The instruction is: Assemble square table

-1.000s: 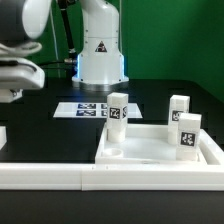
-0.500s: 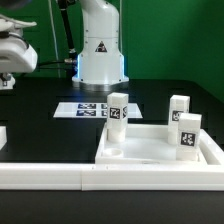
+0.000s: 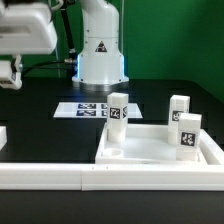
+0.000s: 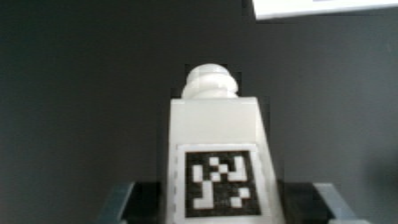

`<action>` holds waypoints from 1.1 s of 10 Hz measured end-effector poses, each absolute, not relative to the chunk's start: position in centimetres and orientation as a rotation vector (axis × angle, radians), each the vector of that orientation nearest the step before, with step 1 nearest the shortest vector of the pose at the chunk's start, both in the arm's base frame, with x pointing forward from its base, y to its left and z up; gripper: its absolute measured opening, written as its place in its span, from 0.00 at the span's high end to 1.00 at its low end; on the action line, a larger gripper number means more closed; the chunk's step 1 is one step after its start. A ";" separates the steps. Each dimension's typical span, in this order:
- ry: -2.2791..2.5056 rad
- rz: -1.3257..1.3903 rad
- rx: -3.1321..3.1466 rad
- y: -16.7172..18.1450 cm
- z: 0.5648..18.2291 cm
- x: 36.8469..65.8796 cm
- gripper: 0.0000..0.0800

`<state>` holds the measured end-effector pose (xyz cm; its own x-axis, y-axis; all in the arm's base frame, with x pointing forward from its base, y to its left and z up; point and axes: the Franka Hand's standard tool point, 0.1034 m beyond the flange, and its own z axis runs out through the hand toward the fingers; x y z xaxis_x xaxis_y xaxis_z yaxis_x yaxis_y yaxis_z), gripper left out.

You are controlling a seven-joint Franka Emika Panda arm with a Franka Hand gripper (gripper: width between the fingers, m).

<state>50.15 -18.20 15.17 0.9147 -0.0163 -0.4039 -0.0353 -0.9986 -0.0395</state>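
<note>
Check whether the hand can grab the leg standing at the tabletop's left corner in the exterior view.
Probably not yet: the hand is shut on a held leg, leaving no free grip. Otherwise the standing leg looks open from above.

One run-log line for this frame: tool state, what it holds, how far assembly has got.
tool: shut on leg | tool raised at exterior view's left | tabletop: three legs upright | marker board: behind tabletop

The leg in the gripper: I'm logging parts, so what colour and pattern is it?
White leg with a black-and-white square tag, clearest in the wrist view.
</note>
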 end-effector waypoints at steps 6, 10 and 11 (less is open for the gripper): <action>0.203 0.127 -3.119 -15.3 15.7 51.5 0.64; 0.267 -0.319 -3.142 -7.6 18.0 57.1 0.64; 0.260 -0.430 -3.145 -8.0 17.6 57.0 0.64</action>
